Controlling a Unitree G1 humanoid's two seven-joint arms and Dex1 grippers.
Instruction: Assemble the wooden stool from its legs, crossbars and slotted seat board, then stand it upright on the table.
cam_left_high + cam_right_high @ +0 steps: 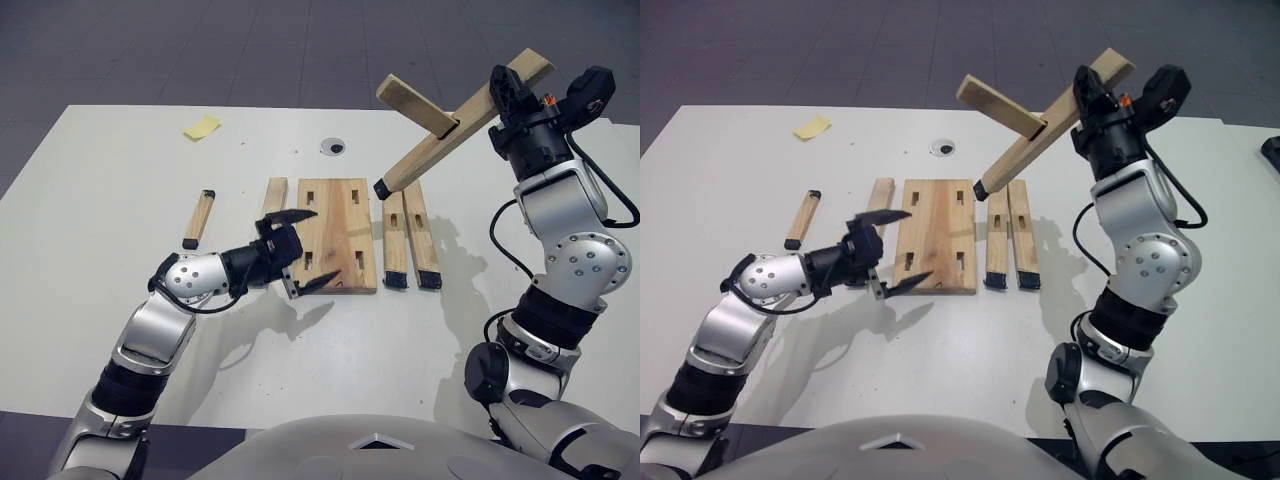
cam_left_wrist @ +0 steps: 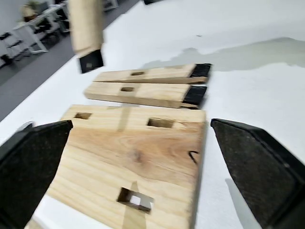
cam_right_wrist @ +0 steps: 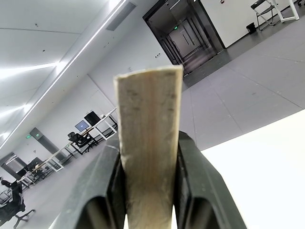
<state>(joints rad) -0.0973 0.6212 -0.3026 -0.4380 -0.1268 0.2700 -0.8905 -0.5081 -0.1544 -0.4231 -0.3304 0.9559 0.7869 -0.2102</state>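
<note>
- Your left gripper (image 1: 327, 245) is nearest. It sits low over the near left part of the board (image 1: 345, 215), fingers spread wide with nothing between them but the wood below. They do not touch the wood.
- One finger lies over the board's left edge, and the other is by its near left corner.
- You have the board flat at mid-table, slots up, long edges running near to far.
- Just off its left edge lies a slat (image 1: 274, 196), with its near end hidden behind the gripper.
- Further left, well apart, a short stick (image 1: 198, 219) with dark ends lies flat. From there a broad stretch of table (image 1: 90, 230) runs out to the left edge.
- Just right of the board, two legs (image 1: 396, 240) lie side by side, black feet toward you, with a thin gap to the board's right edge.
- Your right gripper (image 1: 497, 97) is raised at the far right, clamped on the upper end of the held leg (image 1: 430, 155).
- That leg slants down to the left, and its black foot hangs over the board's far right corner.
- A crossbar (image 1: 412, 103) is set through the held leg and juts out to the far left in the air.
- On the far side are a hole (image 1: 334, 147) and a yellow note (image 1: 201, 127).
- A band of tabletop separates the board's near edge from the table's near edge.
</note>
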